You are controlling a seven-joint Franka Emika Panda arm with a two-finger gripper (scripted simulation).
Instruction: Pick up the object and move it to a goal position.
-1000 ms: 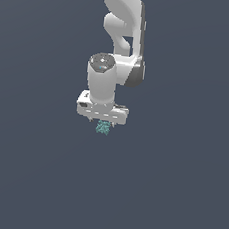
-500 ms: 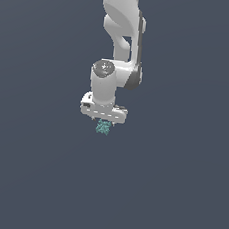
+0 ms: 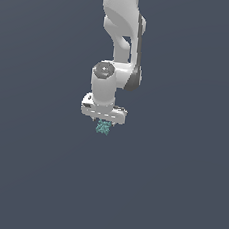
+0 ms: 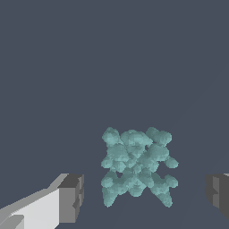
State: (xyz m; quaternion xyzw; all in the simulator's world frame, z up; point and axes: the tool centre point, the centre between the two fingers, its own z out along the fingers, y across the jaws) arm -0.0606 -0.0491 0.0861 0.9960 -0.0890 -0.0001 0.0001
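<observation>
The object (image 3: 103, 128) is a small teal, lumpy, speckled thing lying on the dark grey floor directly under the white arm. In the wrist view the object (image 4: 136, 165) sits between the two dark finger pads (image 4: 71, 197), with a gap on each side and nothing touching it. My gripper (image 3: 104, 122) hangs straight down over it, open, with its fingertips mostly hidden behind the white hand in the exterior view. My gripper (image 4: 144, 197) straddles the object from both sides.
A plain dark grey floor (image 3: 178, 194) surrounds the object on every side. The white arm's links (image 3: 121, 31) rise above the gripper toward the upper edge of the exterior view.
The arm has sunk a little, bringing the gripper down closer over the object. The object has stayed where it was.
</observation>
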